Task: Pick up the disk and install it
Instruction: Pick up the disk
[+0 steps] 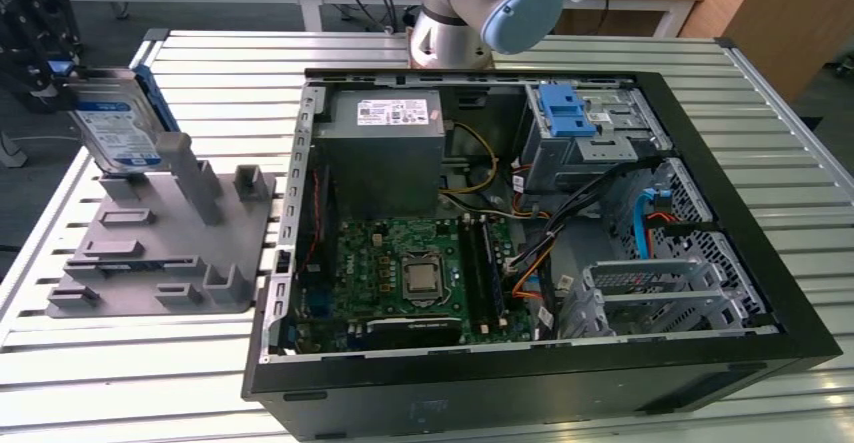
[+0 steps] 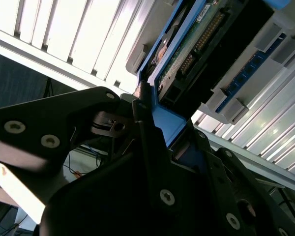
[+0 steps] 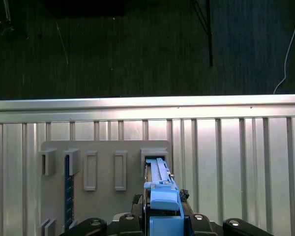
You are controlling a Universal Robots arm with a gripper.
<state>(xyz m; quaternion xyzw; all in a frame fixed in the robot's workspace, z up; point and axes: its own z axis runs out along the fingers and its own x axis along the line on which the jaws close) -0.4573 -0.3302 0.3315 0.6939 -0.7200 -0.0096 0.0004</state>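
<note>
The disk [image 1: 116,128], silver-grey with a blue-and-white label and blue side rails, stands on edge at the far end of the grey holder block [image 1: 160,253] on the exterior view's left. Its lower end sits at one of the block's slots [image 3: 155,156]. My gripper [image 1: 56,71] is at the disk's upper edge, its black fingers closed on the blue rail [image 3: 163,199]. The second wrist view shows the disk's green circuit board [image 2: 187,46] running away from the fingers [image 2: 146,128].
An open black computer case [image 1: 747,193] lies on the slatted metal table [image 1: 801,403], with a grey power-supply box [image 1: 387,153], a motherboard [image 1: 414,278], a blue-latched drive bay [image 1: 581,123] and an empty metal cage [image 1: 654,288]. The arm's base [image 1: 461,23] stands behind the case.
</note>
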